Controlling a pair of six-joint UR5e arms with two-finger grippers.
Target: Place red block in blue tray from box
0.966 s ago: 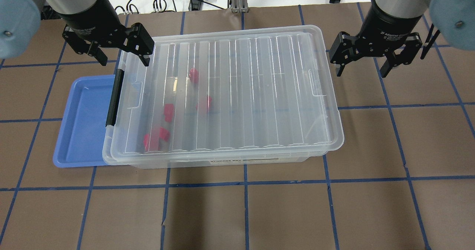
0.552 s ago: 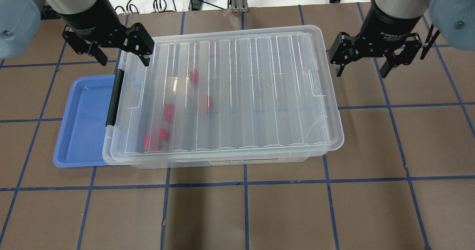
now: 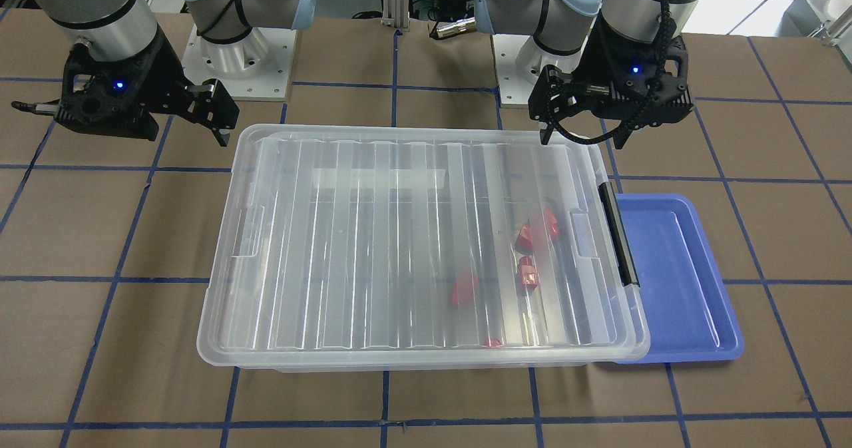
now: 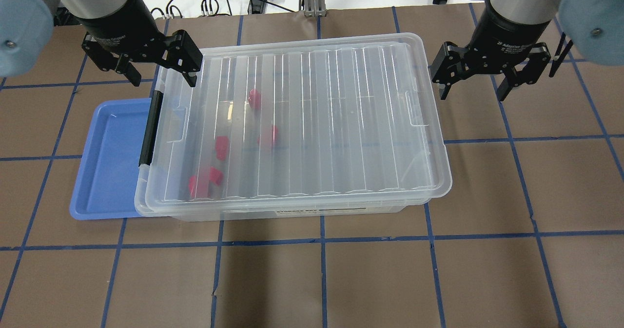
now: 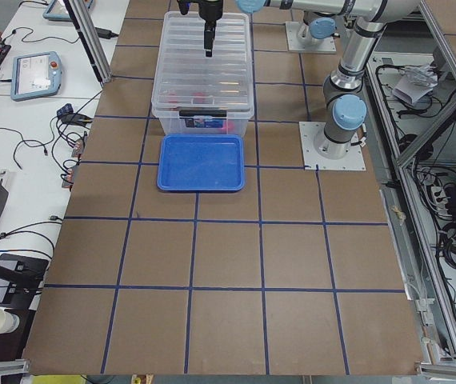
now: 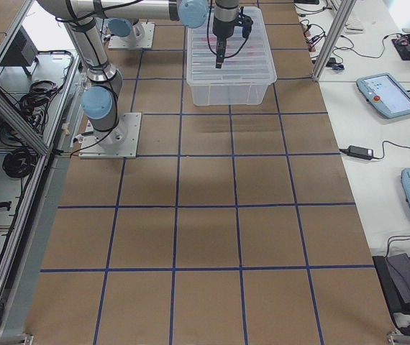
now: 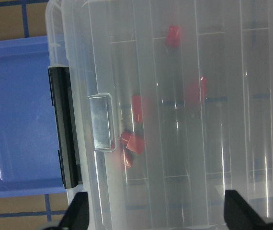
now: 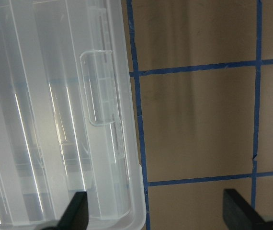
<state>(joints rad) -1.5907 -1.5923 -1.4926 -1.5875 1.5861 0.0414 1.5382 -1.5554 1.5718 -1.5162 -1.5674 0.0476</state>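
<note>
Overhead exterior: red blocks [image 4: 222,147] inside lidded box [image 4: 351,123] beside blue tray [image 4: 109,157].

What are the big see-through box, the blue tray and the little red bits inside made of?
The box: probably clear glossy plastic; contents show through and its ribbed lid glints. The blue tray: apparently smooth plastic with a faint sheen. The red blocks: likely hard plastic, blurred by the lid.

The box [image 4: 438,187] is clear and milky, its lid [image 4: 370,123] ribbed in parallel stripes, with a black latch [image 4: 148,128] at its left end. Red blocks [image 4: 222,147] show through. The tray [image 4: 109,162] is periwinkle blue. The table [image 4: 487,279] is brown, gridded with blue tape [image 4: 322,279]. The left pincer [image 4: 161,77] and right pincer [image 4: 472,94] are black.
</note>
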